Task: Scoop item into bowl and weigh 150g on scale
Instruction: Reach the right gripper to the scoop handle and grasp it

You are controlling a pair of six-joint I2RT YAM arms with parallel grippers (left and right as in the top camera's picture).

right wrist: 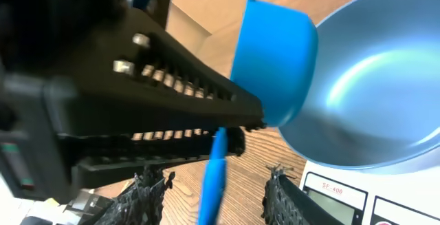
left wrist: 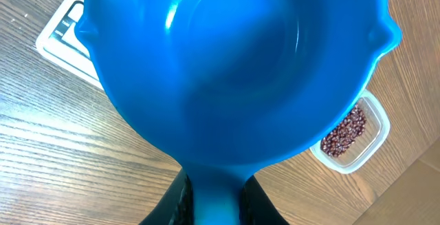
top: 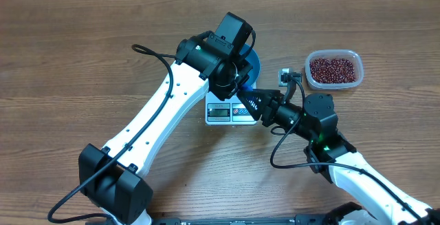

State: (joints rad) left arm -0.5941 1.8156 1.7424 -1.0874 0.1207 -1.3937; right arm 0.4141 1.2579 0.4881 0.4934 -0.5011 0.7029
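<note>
White-cased left arm reaches across to the scale, left claw clamped on the handle of the blue scoop above the bowl standing there, while the right claw, half open, straddles that handle's end without touching; only the overhead and left wrist views show the beans in their tub.

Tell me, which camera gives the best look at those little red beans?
The overhead view: the beans lie in full sight in their clear tub, with nothing over them. The left wrist view catches only some beans, the rest hidden behind a blue scoop close to the lens. The right wrist view shows none.
</note>
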